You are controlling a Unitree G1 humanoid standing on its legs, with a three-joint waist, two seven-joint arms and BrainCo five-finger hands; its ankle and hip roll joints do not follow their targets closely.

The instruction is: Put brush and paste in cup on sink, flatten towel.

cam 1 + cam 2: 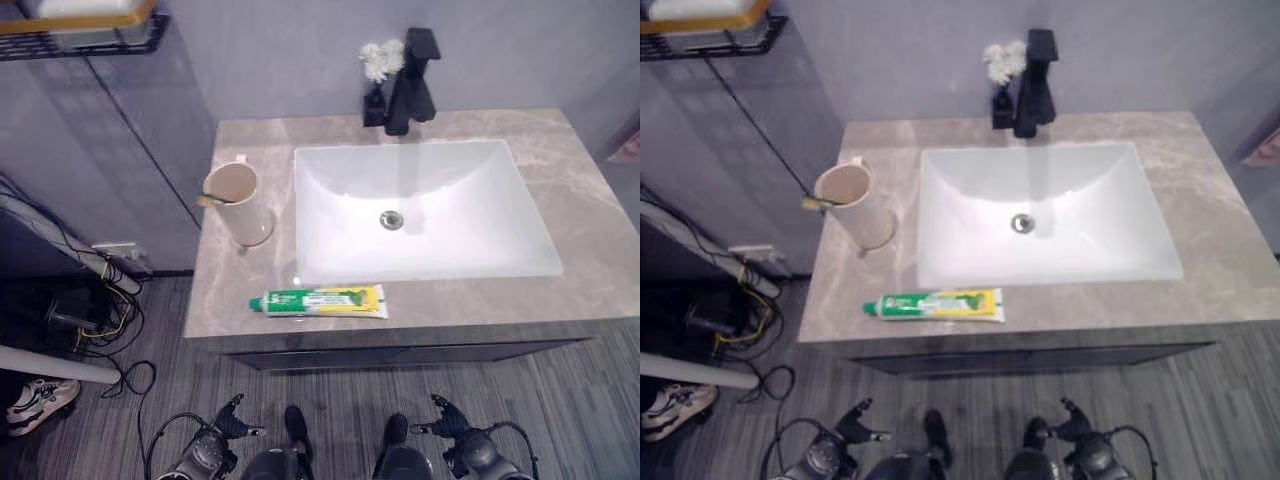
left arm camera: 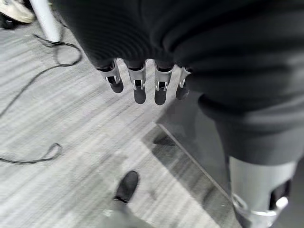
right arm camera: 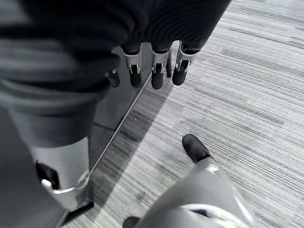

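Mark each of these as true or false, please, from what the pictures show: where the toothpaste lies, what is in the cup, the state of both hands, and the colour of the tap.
1. The toothpaste tube lies on the counter in front of the basin. True.
2. The cup stands to the right of the basin. False: it stands on the left.
3. The brush is already in the cup. True: its end sticks out over the rim.
4. The left hand holds the toothpaste. False: it hangs open over the floor.
5. The right hand is open and holds nothing. True.
6. The tap is white. False: it is black.
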